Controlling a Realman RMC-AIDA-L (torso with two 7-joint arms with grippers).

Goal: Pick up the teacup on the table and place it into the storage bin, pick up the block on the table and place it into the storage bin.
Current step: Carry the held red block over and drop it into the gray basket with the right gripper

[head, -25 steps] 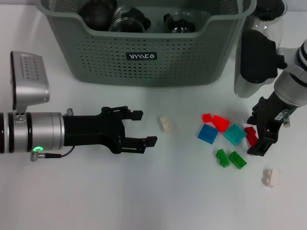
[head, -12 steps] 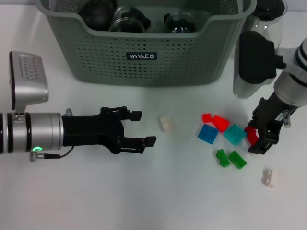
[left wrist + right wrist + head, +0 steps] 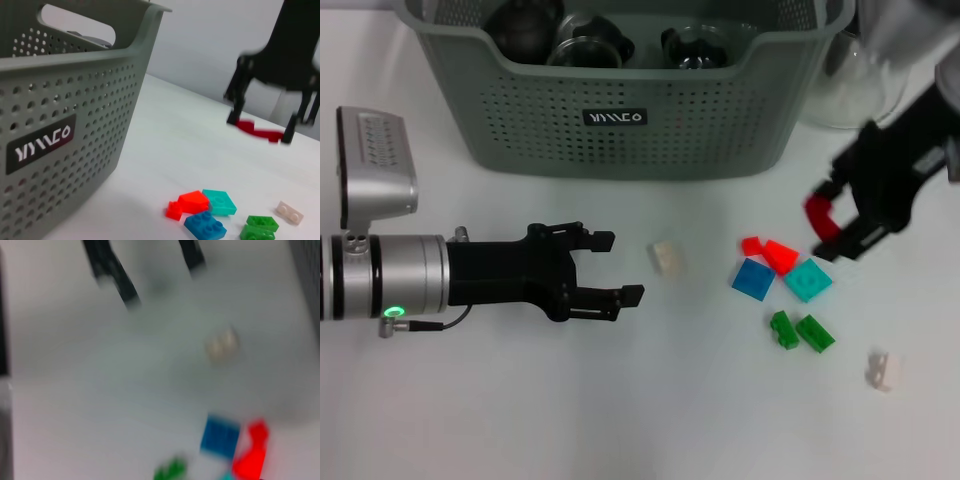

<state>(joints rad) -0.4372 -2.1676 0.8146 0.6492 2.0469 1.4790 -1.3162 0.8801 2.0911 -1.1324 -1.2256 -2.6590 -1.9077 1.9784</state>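
Storage bin point(image 3: 620, 100): grey-green perforated basket, already holding dark glassware, standing up-table from both grippers; from the right gripper point(image 3: 838, 222) it lies toward the robot's left and farther out.

Left gripper point(image 3: 605, 265): fingers spread, empty, hovering low over the table, pointing at a cream block point(image 3: 666, 257) just ahead of its tips.

Right gripper: raised above the table, pinching a dark red block point(image 3: 817, 212) between its fingertips; the nearer arm to the bin's right end.

Loose blocks: red, blue, teal and green pieces point(image 3: 782, 285) lie just below the right gripper; a white piece point(image 3: 883, 370) sits apart.

Left wrist view shows the red block point(image 3: 257, 131) slung crosswise between the fingertips, clear of the table; the head view leaves that height uncertain. Right wrist view shows blurred fingers at its top edge.
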